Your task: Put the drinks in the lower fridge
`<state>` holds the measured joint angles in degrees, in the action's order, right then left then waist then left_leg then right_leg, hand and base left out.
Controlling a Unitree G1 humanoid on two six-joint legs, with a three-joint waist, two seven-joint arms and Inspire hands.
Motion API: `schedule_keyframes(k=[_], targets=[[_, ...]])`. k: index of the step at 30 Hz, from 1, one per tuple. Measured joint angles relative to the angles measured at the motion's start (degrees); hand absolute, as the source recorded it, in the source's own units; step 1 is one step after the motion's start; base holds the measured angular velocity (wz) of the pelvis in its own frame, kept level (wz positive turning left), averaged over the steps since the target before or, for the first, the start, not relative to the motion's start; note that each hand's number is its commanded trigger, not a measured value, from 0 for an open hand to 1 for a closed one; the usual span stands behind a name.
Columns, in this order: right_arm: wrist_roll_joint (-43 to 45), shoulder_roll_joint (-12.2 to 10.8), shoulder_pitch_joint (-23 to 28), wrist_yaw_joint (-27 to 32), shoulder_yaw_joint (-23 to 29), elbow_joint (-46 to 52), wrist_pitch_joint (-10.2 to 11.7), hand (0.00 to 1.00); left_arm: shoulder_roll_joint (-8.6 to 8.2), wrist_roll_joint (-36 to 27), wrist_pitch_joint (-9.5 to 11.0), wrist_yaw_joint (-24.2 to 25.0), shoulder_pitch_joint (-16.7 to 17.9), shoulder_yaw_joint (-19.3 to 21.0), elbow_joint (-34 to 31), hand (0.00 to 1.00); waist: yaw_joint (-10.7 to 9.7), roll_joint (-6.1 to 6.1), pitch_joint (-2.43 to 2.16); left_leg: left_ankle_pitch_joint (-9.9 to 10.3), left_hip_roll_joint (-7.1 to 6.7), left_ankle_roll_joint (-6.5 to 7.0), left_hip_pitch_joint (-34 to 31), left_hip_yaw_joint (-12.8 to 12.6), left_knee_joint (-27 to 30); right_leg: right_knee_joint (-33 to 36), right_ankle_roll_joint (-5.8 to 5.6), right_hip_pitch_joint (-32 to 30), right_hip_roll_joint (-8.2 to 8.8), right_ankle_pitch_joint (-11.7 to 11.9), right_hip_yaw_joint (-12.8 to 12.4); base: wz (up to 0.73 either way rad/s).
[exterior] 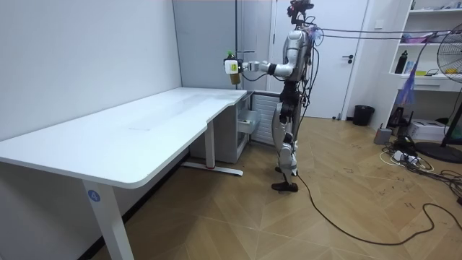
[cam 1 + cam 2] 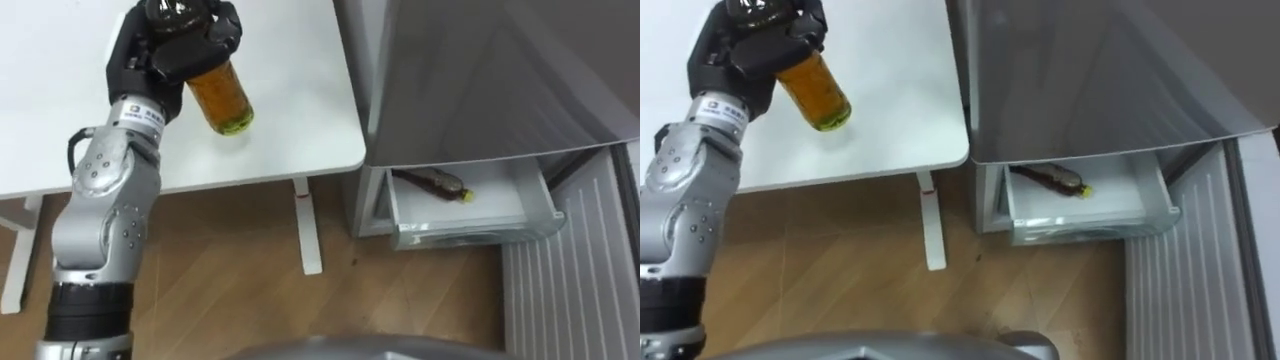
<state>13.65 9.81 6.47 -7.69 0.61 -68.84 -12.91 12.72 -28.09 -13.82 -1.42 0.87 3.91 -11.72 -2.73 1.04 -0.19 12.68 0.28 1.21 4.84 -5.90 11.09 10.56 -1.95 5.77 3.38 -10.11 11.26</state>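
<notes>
My left hand [image 2: 165, 45] is raised over the white table [image 2: 300, 110] and is shut on a bottle of amber drink [image 2: 222, 100], which tilts with its base toward me. In the room view I stand in front of the fridge with that arm stretched out and the bottle [image 1: 232, 66] held at shoulder height. The lower fridge drawer [image 2: 470, 235] is pulled out below the grey fridge body [image 2: 480, 70]. A dark brown bottle with a yellow cap [image 2: 432, 183] lies on its side in the drawer.
The table's rounded corner and its white leg [image 2: 308, 225] stand just left of the fridge. A ribbed grey panel [image 2: 570, 290] stands to the right of the drawer. Wooden floor lies between the table leg and the drawer.
</notes>
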Motion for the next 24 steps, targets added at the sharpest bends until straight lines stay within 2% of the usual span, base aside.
schedule_keyframes(k=[3,4,8,11,14,17,20,24], targets=[[0.02,-0.02,-0.35,1.17,-1.92,-0.07,-0.04,0.0,-0.58,-1.22,-0.03,0.63,2.7,-0.32,0.01,1.0,0.69,-0.13,0.14,-0.01,-0.1,0.01,-0.48,1.03,0.48,0.02,-0.02,0.22,0.12,-0.01,0.79,0.19],[-0.09,-0.02,-0.34,1.38,-2.0,-0.07,-0.13,0.0,-0.9,-1.46,-0.12,0.67,3.53,-0.4,0.01,1.0,1.01,-0.25,0.31,-0.01,-0.14,0.01,-0.86,1.49,0.73,0.03,-0.04,0.18,0.19,-0.03,1.38,0.18],[-0.56,0.01,-0.88,2.14,-2.06,0.03,-0.62,0.0,-1.48,-2.7,-0.85,0.89,4.01,-0.62,0.01,1.0,2.21,-0.58,0.7,-0.01,-0.18,0.01,-2.26,2.72,1.22,0.01,-0.07,-0.32,0.36,-0.21,2.01,0.16],[-0.87,0.24,-1.07,3.4,-2.18,0.43,-0.78,0.0,-2.74,-7.63,-0.84,1.0,5.41,-0.69,0.0,1.0,3.47,-0.65,0.68,-0.07,-0.49,0.05,-2.32,3.29,1.64,0.02,-0.04,-0.03,0.54,-0.39,3.4,0.11],[-2.67,0.51,-1.22,4.77,-3.08,0.4,-0.73,0.0,-2.89,-11.46,-0.84,1.07,6.79,-2.31,-0.07,1.0,3.75,-0.65,0.67,-0.08,-0.81,0.06,-2.71,4.63,1.83,-0.06,-0.2,0.2,0.78,-0.56,4.91,0.22],[-3.04,0.61,-1.49,5.72,-4.15,0.4,-0.23,0.0,-3.28,-13.06,-0.84,1.97,7.54,-3.22,-0.07,1.0,4.71,-0.84,0.58,-0.09,-0.94,0.06,-3.33,5.11,2.47,-0.07,-0.18,0.09,0.94,-0.67,6.15,0.12],[-3.9,0.93,-2.39,5.75,-5.12,0.59,-0.17,0.0,-3.28,-13.97,-0.83,2.16,8.35,-3.35,-0.06,1.0,5.14,-1.17,0.54,-0.09,-1.0,0.06,-3.38,5.28,2.51,0.0,-0.23,0.08,0.99,-0.79,6.26,0.06],[-4.07,1.12,-3.96,5.66,-7.91,2.27,-0.07,0.0,-3.34,-14.0,-0.83,2.23,9.3,-5.37,-0.05,1.0,6.5,-2.38,0.35,-0.11,-1.08,0.05,-3.3,5.91,2.57,-0.03,-0.22,0.29,0.99,-0.81,6.28,0.04]])
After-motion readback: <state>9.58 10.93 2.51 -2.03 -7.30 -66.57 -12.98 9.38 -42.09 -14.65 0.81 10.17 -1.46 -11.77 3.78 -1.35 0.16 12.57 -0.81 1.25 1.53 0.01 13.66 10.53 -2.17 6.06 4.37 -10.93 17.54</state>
